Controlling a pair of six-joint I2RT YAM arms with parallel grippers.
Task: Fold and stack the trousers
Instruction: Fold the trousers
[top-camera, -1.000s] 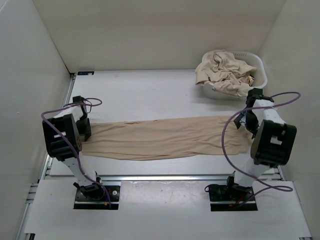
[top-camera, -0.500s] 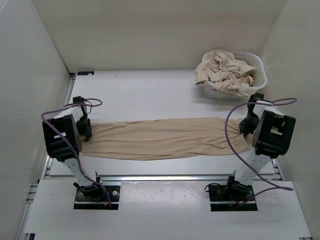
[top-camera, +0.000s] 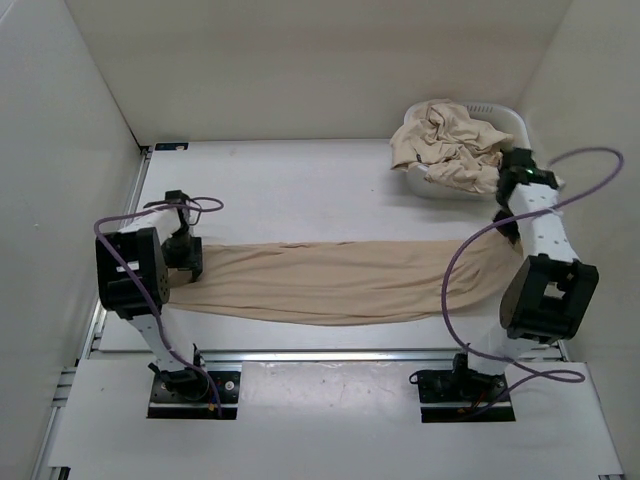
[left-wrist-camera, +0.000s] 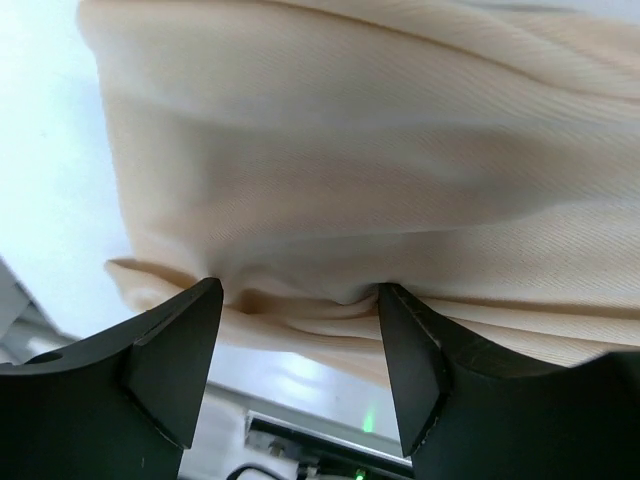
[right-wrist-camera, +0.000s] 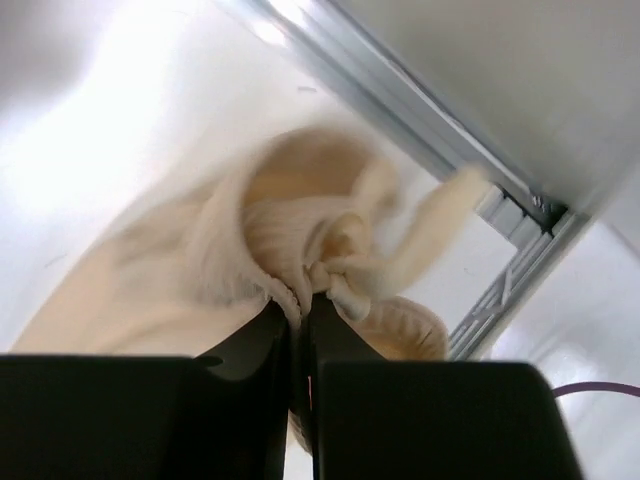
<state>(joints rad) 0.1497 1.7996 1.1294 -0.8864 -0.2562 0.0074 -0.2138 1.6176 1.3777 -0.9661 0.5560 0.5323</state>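
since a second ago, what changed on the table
The right gripper shut on the right end of the trousers and drew it up and back toward the basket. The left gripper, open, shifted right along with the left end. The basket stayed put.

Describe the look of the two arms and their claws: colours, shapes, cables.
Both the left arm and the right arm have white links with boxy black joint housings. A thin purple cable loops loosely along each. The left claw and right claw have plain matte black fingers.
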